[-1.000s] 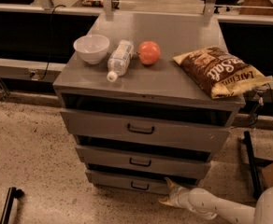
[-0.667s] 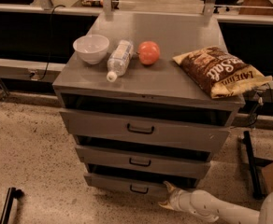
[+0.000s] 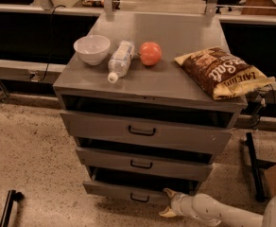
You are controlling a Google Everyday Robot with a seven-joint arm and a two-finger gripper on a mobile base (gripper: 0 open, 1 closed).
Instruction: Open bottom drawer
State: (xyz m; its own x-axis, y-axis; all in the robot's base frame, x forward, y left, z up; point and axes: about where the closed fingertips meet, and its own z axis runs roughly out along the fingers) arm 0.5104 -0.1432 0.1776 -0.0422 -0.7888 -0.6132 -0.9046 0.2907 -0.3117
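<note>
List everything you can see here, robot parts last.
cabinet: one, grey metal, centre of view
bowl: one, white, cabinet top, back left
water bottle: one, clear, white cap, lying right of the bowl
round fruit: one, red-orange, right of the bottle
chip bag: one, brown and yellow, lying at the top's right edge
top drawer: one, grey, black handle, tallest front
middle drawer: one, grey, black handle
bottom drawer: one, grey, black handle, lowest
arm: one, white, bottom right corner
gripper: one, pale, low by the bottom drawer's right end
</note>
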